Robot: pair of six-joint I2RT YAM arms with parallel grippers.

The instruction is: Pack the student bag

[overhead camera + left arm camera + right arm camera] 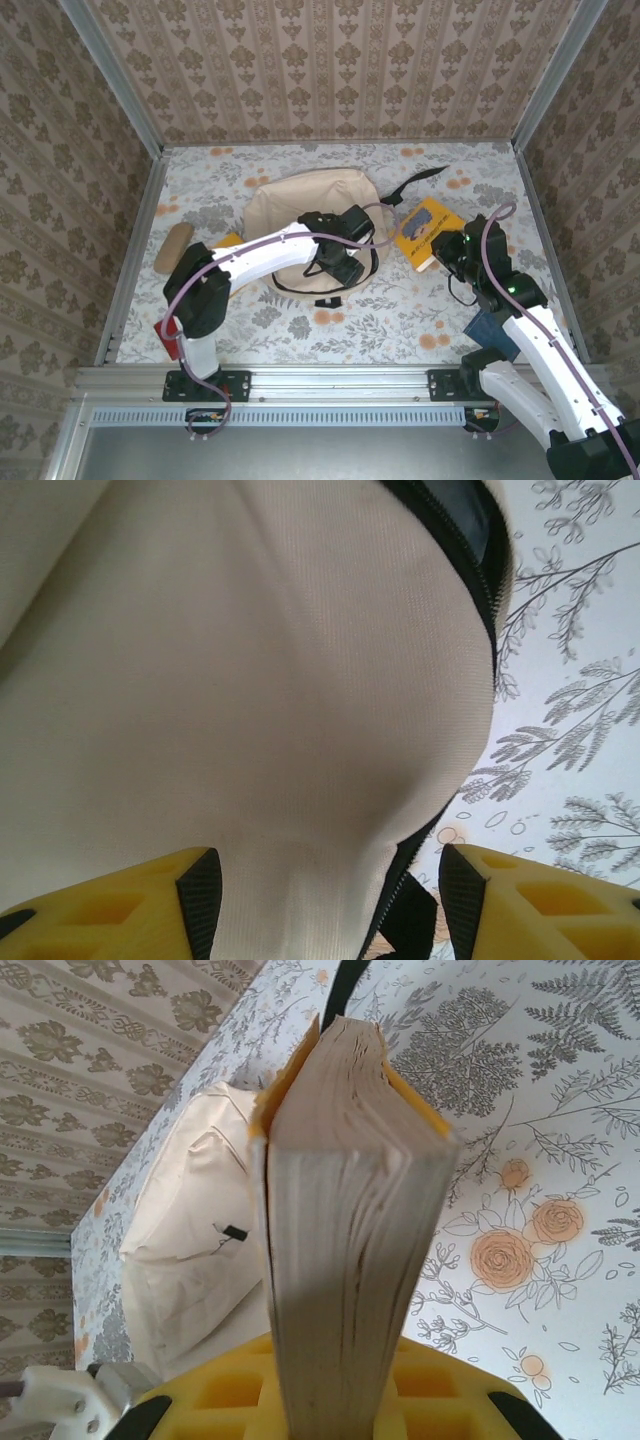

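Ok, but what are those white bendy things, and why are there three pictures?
Those are two robot arms, and each one ends in a two-finger gripper, like a pincer. The big picture looks down from above the flowery table. The other two come from little cameras on the wrists, so you see the yellow fingers up close. On the table lie a big cream student bag and a small tan pencil case. The right gripper is pinching a thick yellow-covered book. The left gripper is open, with a finger on either side of a bulge of the bag.
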